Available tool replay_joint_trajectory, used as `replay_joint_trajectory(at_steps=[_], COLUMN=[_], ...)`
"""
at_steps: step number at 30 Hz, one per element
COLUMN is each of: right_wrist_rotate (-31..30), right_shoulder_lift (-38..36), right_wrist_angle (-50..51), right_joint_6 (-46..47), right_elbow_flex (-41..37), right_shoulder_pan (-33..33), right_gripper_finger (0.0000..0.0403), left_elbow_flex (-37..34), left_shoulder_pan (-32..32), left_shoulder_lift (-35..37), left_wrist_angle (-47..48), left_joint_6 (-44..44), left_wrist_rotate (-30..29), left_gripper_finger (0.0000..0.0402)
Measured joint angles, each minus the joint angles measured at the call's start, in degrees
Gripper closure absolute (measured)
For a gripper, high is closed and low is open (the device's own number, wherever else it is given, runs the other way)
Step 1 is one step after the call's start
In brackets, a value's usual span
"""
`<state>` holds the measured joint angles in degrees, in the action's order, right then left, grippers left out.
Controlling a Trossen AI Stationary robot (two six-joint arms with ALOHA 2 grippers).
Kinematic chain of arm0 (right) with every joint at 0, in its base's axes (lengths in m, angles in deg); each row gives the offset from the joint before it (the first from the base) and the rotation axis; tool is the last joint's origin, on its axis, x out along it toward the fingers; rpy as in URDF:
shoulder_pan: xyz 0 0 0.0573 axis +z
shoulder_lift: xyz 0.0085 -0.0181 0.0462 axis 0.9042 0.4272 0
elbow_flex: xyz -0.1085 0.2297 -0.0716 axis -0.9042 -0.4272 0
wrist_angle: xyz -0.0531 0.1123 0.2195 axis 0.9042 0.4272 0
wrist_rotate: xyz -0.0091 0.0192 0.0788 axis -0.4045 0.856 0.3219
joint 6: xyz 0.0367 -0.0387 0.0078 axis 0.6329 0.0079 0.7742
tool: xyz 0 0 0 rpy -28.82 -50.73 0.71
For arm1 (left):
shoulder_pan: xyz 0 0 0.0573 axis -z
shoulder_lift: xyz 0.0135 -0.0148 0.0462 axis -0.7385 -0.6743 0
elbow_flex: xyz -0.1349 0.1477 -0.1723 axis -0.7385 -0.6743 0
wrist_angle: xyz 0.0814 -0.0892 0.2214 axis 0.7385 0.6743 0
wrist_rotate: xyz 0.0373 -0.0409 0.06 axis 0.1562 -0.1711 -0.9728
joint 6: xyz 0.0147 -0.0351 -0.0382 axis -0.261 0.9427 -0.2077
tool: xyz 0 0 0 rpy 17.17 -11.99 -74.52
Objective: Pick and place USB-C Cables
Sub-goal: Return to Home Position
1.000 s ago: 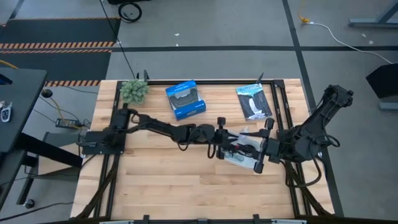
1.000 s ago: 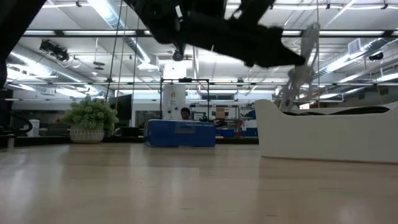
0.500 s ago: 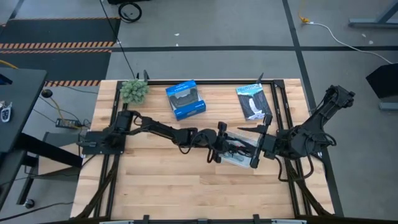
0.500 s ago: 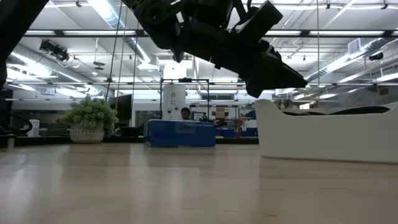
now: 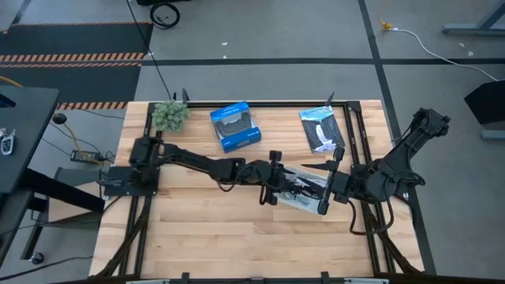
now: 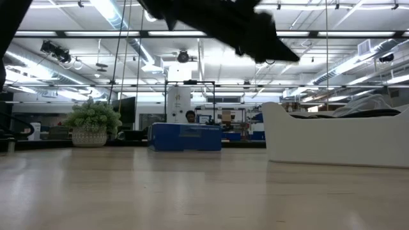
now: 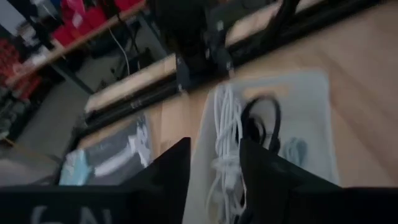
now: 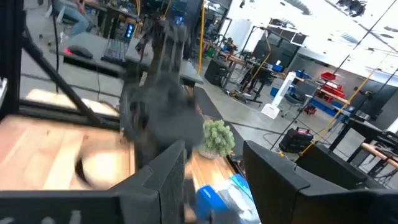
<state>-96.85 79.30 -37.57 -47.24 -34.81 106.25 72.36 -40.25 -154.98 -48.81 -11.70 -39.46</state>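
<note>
A white tray (image 5: pixel 296 203) lies right of the table's middle. In the left wrist view it (image 7: pixel 311 112) holds a coiled white cable (image 7: pixel 227 137), a black cable (image 7: pixel 261 121) and a grey-blue one (image 7: pixel 292 152), all lying loose on its floor. My left gripper (image 5: pixel 270 189) hovers at the tray's left end, open (image 7: pixel 214 180), with nothing between its fingers. My right gripper (image 5: pixel 325 189) stands at the tray's right end, also open (image 8: pixel 214 180) and empty. The low view shows the tray's white wall (image 6: pixel 332 140).
A blue box (image 5: pixel 235 126) and a dark packet (image 5: pixel 322 128) lie along the far edge, and a small potted plant (image 5: pixel 170 115) stands at the far left corner. Bare wood (image 5: pixel 237 237) fills the near half of the table.
The white cable that hung below my left gripper above the tray no longer hangs there: the gripper has let it go. The left gripper has then drawn back a little toward the table's left edge. My right gripper has edged a little toward the tray.
</note>
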Motion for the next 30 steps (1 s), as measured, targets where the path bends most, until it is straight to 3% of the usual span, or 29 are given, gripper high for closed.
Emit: replay_joint_trajectory(at_steps=[6, 14, 20, 30], right_wrist_rotate=[0.84, 6.12, 6.35, 14.28], right_shoulder_lift=[-4.45, -12.78, -18.14, -26.65], right_wrist_angle=[-4.71, -13.76, -17.39, -20.28], right_joint_6=[0.02, -0.33, -0.50, -0.47], right_elbow_flex=[-5.95, -15.70, -21.26, -28.52], right_shoulder_pan=[-0.43, -3.20, -4.84, -7.60], right_gripper_finger=[0.0234, 0.0234, 0.0234, 0.0234], left_elbow_flex=[0.04, -0.36, -7.04, -21.82], left_shoulder_pan=[1.72, 3.21, 4.00, 4.95], left_shoulder_lift=[5.58, 8.63, 11.48, 23.77], left_wrist_angle=[7.98, 15.86, 13.84, 4.09], left_joint_6=[-0.16, 0.96, 1.79, 6.15], left_wrist_rotate=[-4.11, -5.68, -6.99, -10.79], left_gripper_finger=[0.0297, 0.0325, 0.0331, 0.0331])
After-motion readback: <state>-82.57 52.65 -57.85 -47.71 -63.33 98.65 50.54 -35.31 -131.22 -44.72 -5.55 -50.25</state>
